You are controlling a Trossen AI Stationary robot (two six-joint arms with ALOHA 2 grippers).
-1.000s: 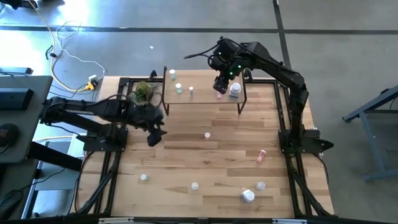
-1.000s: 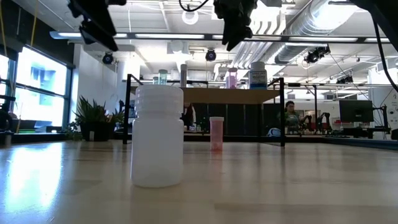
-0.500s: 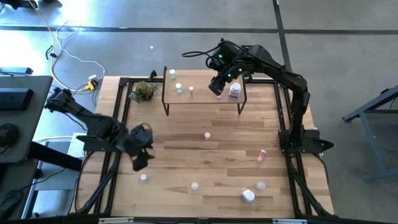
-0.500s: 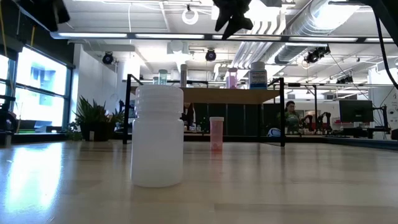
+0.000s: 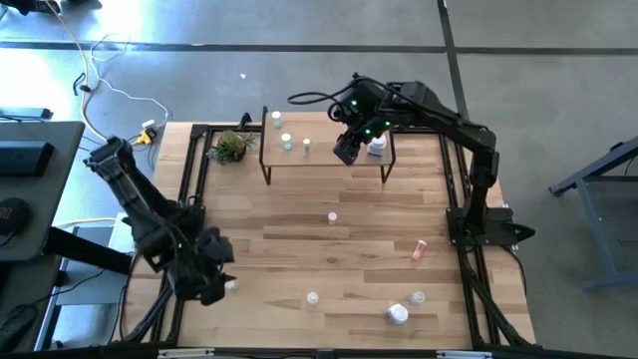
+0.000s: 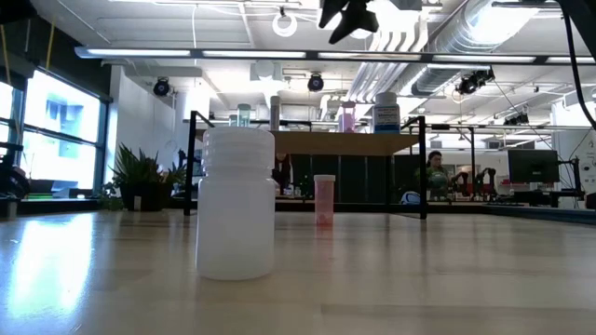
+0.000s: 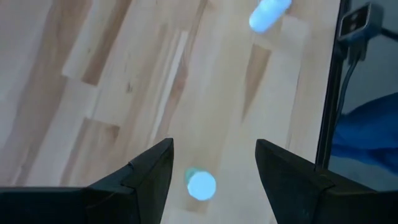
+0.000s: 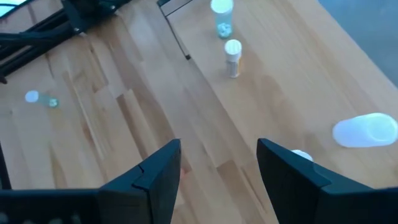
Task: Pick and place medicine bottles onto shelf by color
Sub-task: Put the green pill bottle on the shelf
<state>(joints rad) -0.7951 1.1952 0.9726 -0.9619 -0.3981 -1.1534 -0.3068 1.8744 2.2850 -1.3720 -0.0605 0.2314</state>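
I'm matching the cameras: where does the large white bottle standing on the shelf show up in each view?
High view: the large white bottle stands at the right end of the shelf.
Low view: the bottle is on the shelf top, right of centre.
Left wrist view: not in it.
Right wrist view: probably the white shape at the right edge.
Shared landmark: the shelf, in the high and low views.

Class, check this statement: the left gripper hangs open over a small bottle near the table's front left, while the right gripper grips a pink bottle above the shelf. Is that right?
Not quite. The right gripper holds nothing: the right wrist view shows its fingers apart and empty above the shelf. The left gripper does hang open over a small bottle.
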